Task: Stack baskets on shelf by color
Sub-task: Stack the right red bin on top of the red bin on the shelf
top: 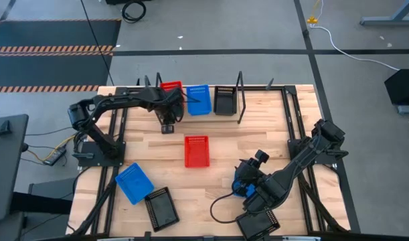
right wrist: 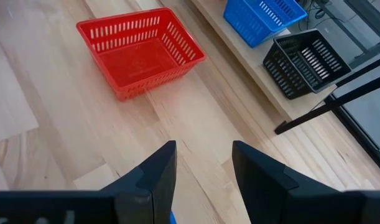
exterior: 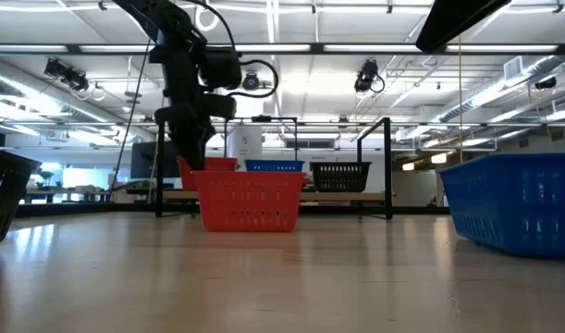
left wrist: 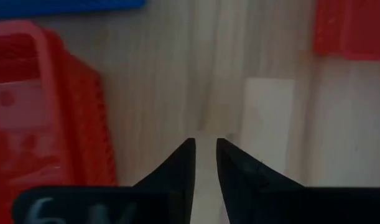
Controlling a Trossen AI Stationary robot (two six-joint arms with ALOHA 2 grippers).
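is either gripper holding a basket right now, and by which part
No. The left gripper is nearly shut on nothing beside the red basket; the right gripper is open and empty.

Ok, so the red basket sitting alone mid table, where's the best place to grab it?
Probably one rim of the red basket, from straight above. It sits upright and open-topped, walls thin enough to pinch. The right gripper, fingers apart, already faces it, so its near long wall seems easiest.

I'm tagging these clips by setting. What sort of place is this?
Probably an open-plan robotics lab or workshop: a wooden table carries two arms on black frames, cables trail over the grey floor, and the low view shows ceiling strip lights and mounted cameras.
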